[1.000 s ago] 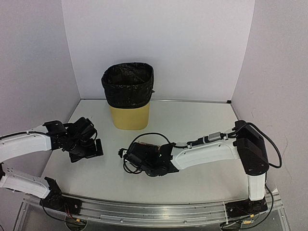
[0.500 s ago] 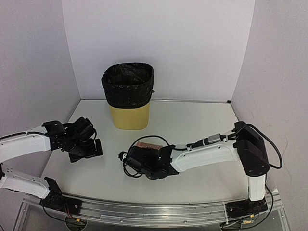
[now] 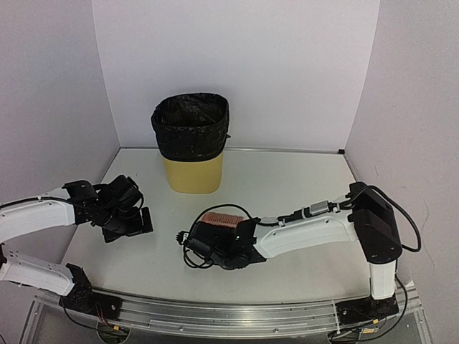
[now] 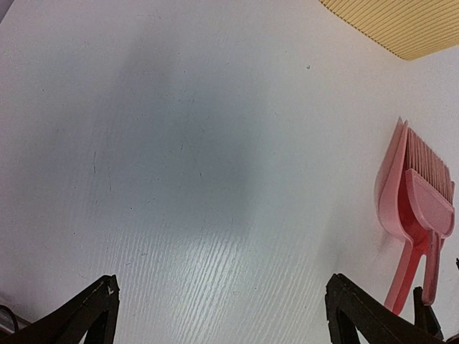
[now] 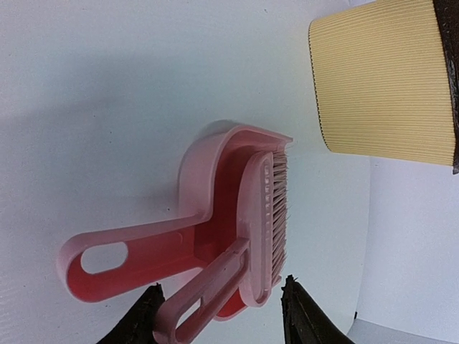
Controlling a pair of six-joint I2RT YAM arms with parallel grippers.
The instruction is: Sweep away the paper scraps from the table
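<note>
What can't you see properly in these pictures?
- Inside the bin: top view, the black liner is too dark to show any contents.
- Dustpan and brush: clear from the right wrist, but in the top view the right arm covers most of them.
- Whole bin: cut off by the picture edge in both wrist views.
- Paper scraps: none show in any view.

Soft, even light comes from above; the table (image 3: 287, 179) is bright, with pale shadows under the arms (image 3: 308, 229) toward its front edge. The left wrist view shows a wide grey shadow and a weak shine below it. Both wrist views are sharp, only the near fingertips (image 5: 147, 315) slightly blurred.
</note>
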